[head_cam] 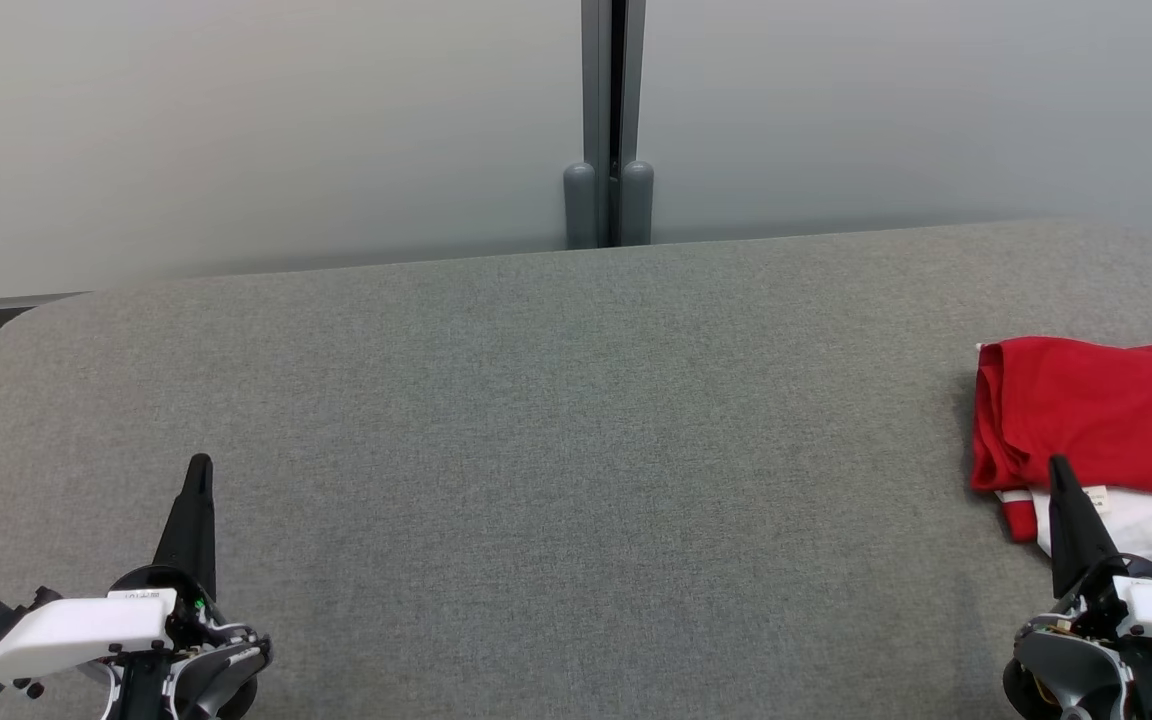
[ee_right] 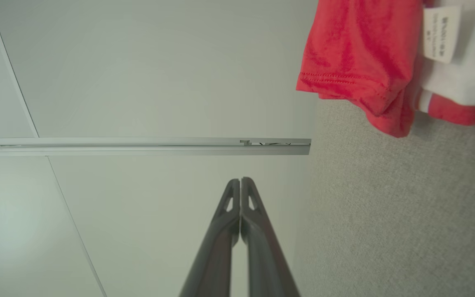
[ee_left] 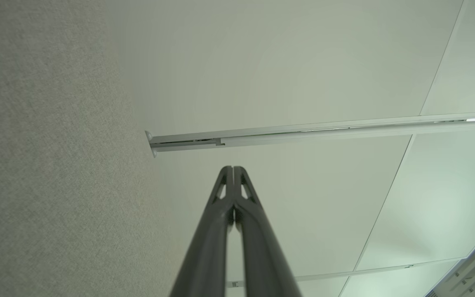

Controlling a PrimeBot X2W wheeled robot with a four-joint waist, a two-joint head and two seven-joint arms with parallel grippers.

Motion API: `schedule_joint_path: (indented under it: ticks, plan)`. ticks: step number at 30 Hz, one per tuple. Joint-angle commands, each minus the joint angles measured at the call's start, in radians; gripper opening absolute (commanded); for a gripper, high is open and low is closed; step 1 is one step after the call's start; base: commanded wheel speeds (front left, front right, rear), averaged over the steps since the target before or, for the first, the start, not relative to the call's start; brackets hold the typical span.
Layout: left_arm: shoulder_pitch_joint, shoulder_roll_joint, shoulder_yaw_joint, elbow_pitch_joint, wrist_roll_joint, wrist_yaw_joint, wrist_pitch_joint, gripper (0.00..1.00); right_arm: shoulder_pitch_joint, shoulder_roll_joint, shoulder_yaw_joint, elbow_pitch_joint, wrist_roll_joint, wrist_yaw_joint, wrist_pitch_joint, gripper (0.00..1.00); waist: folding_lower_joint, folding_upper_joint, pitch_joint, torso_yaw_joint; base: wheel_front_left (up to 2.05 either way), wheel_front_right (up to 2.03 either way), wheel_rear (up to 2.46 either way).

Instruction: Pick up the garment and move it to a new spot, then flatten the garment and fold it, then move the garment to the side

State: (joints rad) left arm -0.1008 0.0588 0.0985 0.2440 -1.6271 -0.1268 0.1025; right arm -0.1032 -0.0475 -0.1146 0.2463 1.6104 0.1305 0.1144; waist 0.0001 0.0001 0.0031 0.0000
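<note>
Left gripper (head_cam: pixel 200 464) at near left above grey surface (head_cam: pixel 576 450), fingers pointing forward, clenched, empty; right gripper (head_cam: pixel 1059 466) at near right, likewise clenched, empty, beside folded garment (head_cam: pixel 1096 420), not touching.

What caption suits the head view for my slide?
Red and white garment lies on the grey surface's right side; left fingers and right fingers shut, empty.
</note>
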Motion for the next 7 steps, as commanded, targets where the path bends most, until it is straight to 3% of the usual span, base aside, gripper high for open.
schedule_joint_path:
  ticks: [1, 7]
  plan:
    - [-0.012, 0.004, 0.005, 0.001, 0.005, -0.008, 0.003, 0.00, -0.009, -0.005, 0.000, -0.003, 0.005, 0.000, 0.003, 0.00, -0.0001, -0.0001, 0.000, 0.000, 0.00, 0.00, 0.00]
    - [-0.012, 0.004, 0.006, 0.001, 0.006, -0.008, 0.003, 0.00, -0.009, -0.005, 0.000, -0.003, 0.005, 0.000, 0.003, 0.00, -0.0001, -0.0001, 0.000, 0.000, 0.00, 0.00, 0.00]
